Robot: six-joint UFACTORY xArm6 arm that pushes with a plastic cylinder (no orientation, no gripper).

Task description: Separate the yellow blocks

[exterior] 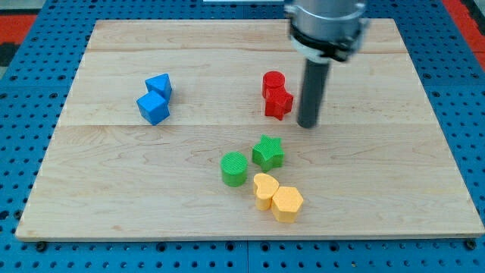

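Note:
Two yellow blocks touch each other near the view's bottom centre: a yellow heart (264, 189) on the left and a yellow hexagon (287, 203) on the right. My tip (307, 125) rests on the board well above them, just to the right of the red blocks. The rod is dark and upright.
A green star (268, 152) and a green cylinder (234, 168) sit just above the yellow pair. A red cylinder (273, 82) and a red star (278, 102) touch left of my tip. Two blue blocks (159, 85) (154, 108) sit at the view's left. The wooden board (114, 197) lies on a blue pegboard.

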